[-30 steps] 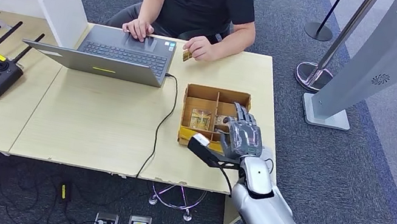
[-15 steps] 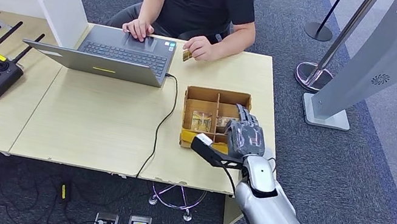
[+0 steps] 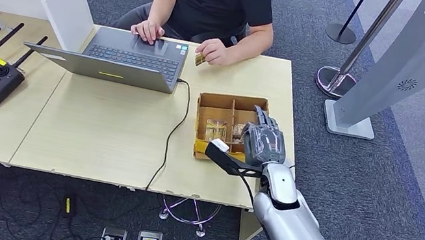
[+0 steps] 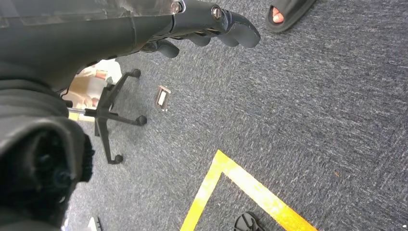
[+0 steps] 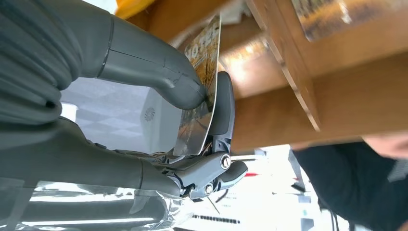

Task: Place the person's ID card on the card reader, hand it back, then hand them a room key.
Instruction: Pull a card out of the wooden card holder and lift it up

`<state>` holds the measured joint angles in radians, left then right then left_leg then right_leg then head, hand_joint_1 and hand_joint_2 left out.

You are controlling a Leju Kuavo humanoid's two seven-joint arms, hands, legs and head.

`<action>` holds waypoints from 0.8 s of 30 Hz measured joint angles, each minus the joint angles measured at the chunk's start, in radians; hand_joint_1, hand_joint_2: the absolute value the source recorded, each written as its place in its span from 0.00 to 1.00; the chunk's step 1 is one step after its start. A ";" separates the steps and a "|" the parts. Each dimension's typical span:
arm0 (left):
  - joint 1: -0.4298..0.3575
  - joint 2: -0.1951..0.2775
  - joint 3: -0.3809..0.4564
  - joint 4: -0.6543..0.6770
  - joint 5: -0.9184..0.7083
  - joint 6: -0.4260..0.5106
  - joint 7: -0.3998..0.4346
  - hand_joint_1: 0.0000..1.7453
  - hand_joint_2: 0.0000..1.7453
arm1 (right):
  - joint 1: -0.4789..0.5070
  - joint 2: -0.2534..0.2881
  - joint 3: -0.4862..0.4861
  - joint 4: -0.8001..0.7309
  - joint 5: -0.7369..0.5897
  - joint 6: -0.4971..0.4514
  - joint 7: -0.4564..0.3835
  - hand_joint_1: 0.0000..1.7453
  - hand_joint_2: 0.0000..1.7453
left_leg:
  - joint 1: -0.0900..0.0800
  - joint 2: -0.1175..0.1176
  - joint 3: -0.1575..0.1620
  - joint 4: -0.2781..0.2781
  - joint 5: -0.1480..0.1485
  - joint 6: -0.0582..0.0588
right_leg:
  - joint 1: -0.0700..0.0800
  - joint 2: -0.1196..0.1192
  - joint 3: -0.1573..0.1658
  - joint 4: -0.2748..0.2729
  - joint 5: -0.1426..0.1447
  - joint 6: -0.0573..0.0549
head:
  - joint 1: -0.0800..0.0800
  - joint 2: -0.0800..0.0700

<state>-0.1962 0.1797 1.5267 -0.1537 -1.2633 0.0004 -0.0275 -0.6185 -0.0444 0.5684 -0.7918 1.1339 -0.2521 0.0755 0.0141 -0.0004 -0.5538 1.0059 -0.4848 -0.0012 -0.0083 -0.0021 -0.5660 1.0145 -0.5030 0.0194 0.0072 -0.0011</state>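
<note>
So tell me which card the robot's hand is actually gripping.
The patterned card pinched by the right hand at the divided wooden box. Another card is in the person's hand beside the laptop.

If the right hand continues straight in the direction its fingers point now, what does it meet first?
Probably the far wall of the cardboard box. The right hand, pinching a card, points across the box toward the person. Its height above the box is unclear, so it may pass over.

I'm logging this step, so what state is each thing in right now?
Right hand: pinching a card between thumb and finger, over the box.
Left hand: hanging by the floor, fingers curled, empty.
Box: open on top, cards inside.
Laptop: open.
Person's hand: holding a small card.
</note>
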 joint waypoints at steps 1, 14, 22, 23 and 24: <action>0.000 0.000 0.000 0.000 -0.001 0.000 -0.001 0.00 0.00 | -0.001 -0.001 -0.001 -0.012 -0.002 -0.008 -0.007 1.00 1.00 | 0.000 0.000 0.000 0.000 0.000 0.000 | 0.000 0.000 0.000 0.000 0.000 0.000 | 0.000 0.000; 0.000 -0.001 0.000 0.000 -0.004 0.000 -0.020 0.00 0.00 | -0.032 -0.004 -0.045 -0.204 -0.009 -0.124 -0.100 1.00 1.00 | 0.000 0.000 0.000 0.000 0.000 0.000 | 0.000 0.000 0.000 0.000 0.000 0.000 | 0.000 0.000; 0.000 -0.008 0.000 0.000 -0.018 -0.002 -0.023 0.00 0.00 | -0.068 0.024 -0.075 -0.168 -0.019 -0.222 -0.158 1.00 1.00 | 0.000 0.000 0.000 0.000 0.000 0.000 | 0.000 0.000 0.000 0.000 0.000 0.000 | 0.000 0.000; 0.000 -0.008 0.000 0.000 -0.021 -0.004 -0.027 0.00 0.00 | -0.083 0.030 -0.076 -0.147 -0.026 -0.238 -0.175 1.00 1.00 | 0.000 0.000 0.000 0.000 0.000 0.000 | 0.000 0.000 0.000 0.000 0.000 0.000 | 0.000 0.000; 0.000 -0.008 0.000 0.000 -0.024 -0.007 -0.030 0.00 0.00 | -0.100 0.037 -0.078 -0.120 -0.035 -0.257 -0.195 1.00 1.00 | 0.000 0.000 0.000 0.000 0.000 0.000 | 0.000 0.000 0.000 0.000 0.000 0.000 | 0.000 0.000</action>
<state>-0.1963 0.1717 1.5267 -0.1537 -1.2875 -0.0071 -0.0579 -0.7187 -0.0077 0.4908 -0.9121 1.0993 -0.5087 -0.1191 0.0141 -0.0004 -0.5542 1.0058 -0.4845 -0.0017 -0.0082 -0.0022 -0.5661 1.0147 -0.5030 0.0194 0.0071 -0.0011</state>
